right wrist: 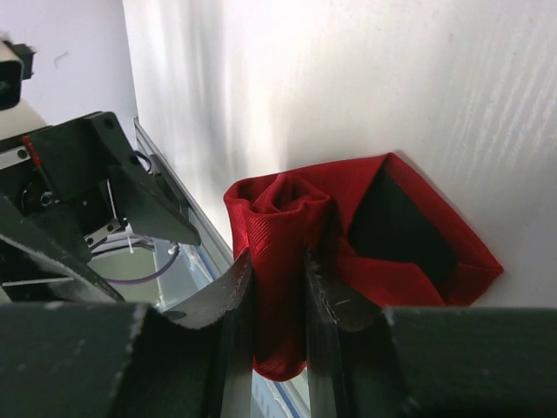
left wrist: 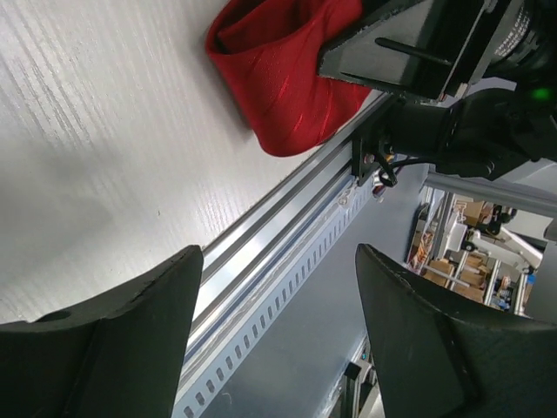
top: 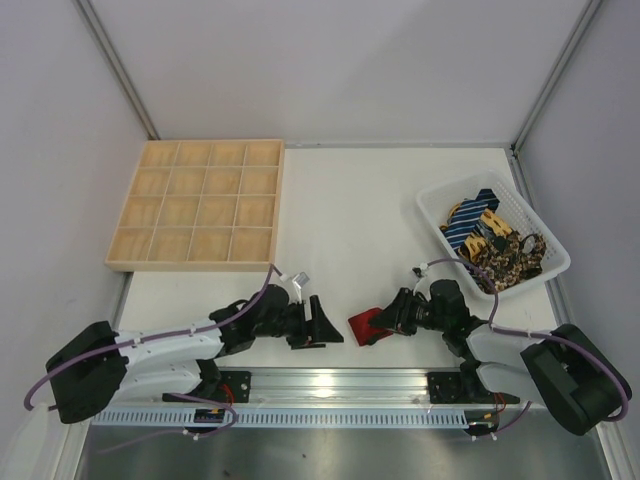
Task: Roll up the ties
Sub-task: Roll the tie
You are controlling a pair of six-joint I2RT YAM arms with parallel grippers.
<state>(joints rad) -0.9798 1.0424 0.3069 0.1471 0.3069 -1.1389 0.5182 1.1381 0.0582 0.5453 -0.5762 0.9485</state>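
Red tie, rolled: I am pinching it in my right gripper so the coil keeps shape; my left gripper is gaping empty beside it.

Red tie rolled on table, others basketed

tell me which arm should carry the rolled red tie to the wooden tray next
Right, probably. Its gripper is already shut on the red tie; the left gripper is open and empty beside it, though nearer the tray.
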